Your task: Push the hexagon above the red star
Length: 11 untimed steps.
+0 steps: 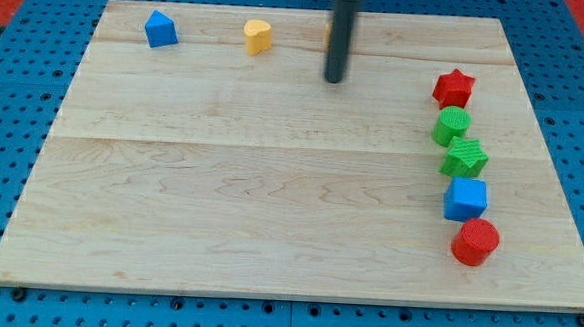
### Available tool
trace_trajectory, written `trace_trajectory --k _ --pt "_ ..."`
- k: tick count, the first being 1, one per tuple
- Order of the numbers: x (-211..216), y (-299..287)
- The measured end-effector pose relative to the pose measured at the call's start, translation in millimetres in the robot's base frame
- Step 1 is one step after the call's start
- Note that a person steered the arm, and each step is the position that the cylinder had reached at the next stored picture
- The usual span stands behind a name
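my tip [334, 80] rests on the wooden surface [270, 202] in the upper middle of the frame, well apart from every block. the end effector is a plain rod, holding nothing. an orange sliver shows at the rod's left edge near the top; i cannot tell its shape.

upper left: blue block [161, 28], house-like outline. just right of it, apart: yellow block [258, 36], shape unclear.

right side, a column running top to bottom: red star [454, 88], green cylinder [452, 125], green star-like block [465, 157], blue cube [465, 199], red cylinder [475, 241]. neighbours in the column sit touching or nearly so.

red star lies to the right of my tip, at roughly the same height in the frame.
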<state>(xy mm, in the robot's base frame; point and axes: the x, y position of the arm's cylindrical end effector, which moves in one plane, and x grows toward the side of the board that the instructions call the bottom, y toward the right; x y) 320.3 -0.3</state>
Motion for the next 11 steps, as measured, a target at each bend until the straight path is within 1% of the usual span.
trace_trajectory --k 1,2,3,4,5,6,7,8,9,10,11 --pt "-42.1 -48.7" --pt "-77.8 -1.4" --pt "-101.4 11.3" --pt "-90.6 76.4" --pt "-86.9 98.9" --pt "-86.8 36.5" --pt "-68.9 5.5" --pt "-40.5 61.7" --pt "-51.3 99.8" --pt "-76.1 99.8" --pt "-84.2 115.0"
